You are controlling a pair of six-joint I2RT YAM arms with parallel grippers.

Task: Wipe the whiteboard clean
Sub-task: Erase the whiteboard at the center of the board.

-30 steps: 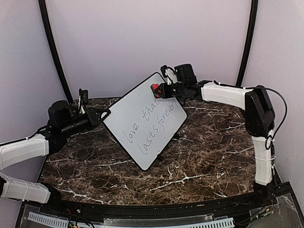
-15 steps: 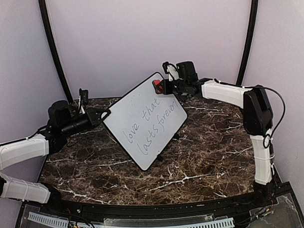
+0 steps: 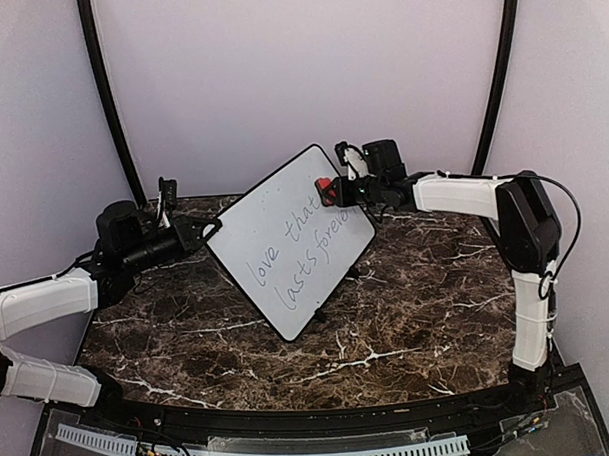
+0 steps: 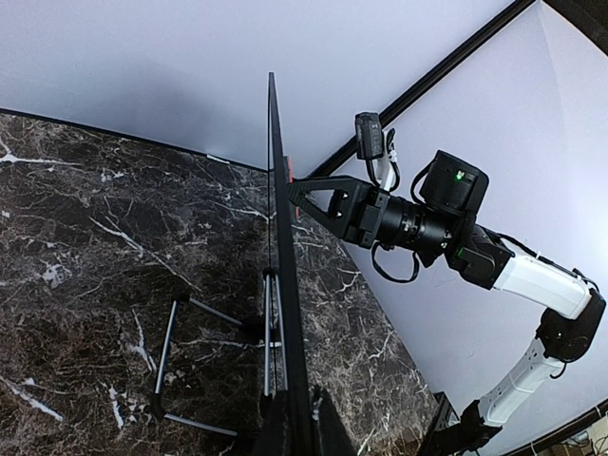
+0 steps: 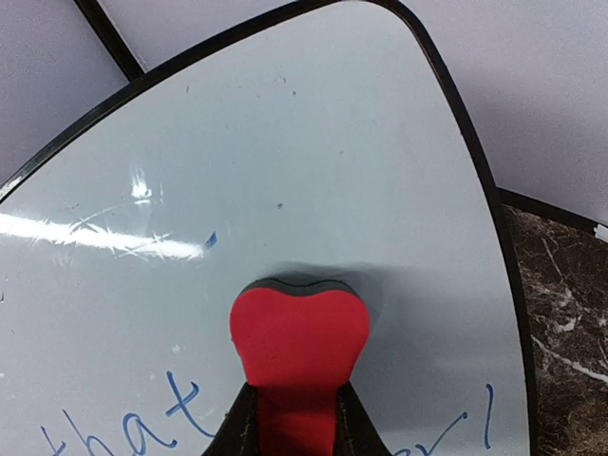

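The whiteboard [image 3: 290, 238] stands tilted on the marble table, with the dark writing "love that lasts forever" on it. My left gripper [image 3: 211, 229] is shut on its left corner. In the left wrist view the whiteboard [image 4: 281, 247] shows edge-on, clamped between my left gripper's [image 4: 300, 435] fingers. My right gripper [image 3: 330, 190] is shut on a red eraser [image 3: 324, 185] near the board's upper right corner. In the right wrist view the red eraser [image 5: 299, 337] is pressed flat on the whiteboard [image 5: 285, 161], just above the word "that", held by my right gripper [image 5: 296, 432].
The board's thin metal stand legs [image 4: 176, 361] rest on the dark marble table [image 3: 407, 304] behind the board. Purple walls and two black poles [image 3: 105, 95] enclose the back. The right arm [image 4: 418, 218] reaches in from the right to the front of the board.
My right gripper has slid the eraser a little right and down along the board's upper part. The left gripper and the board have not moved.
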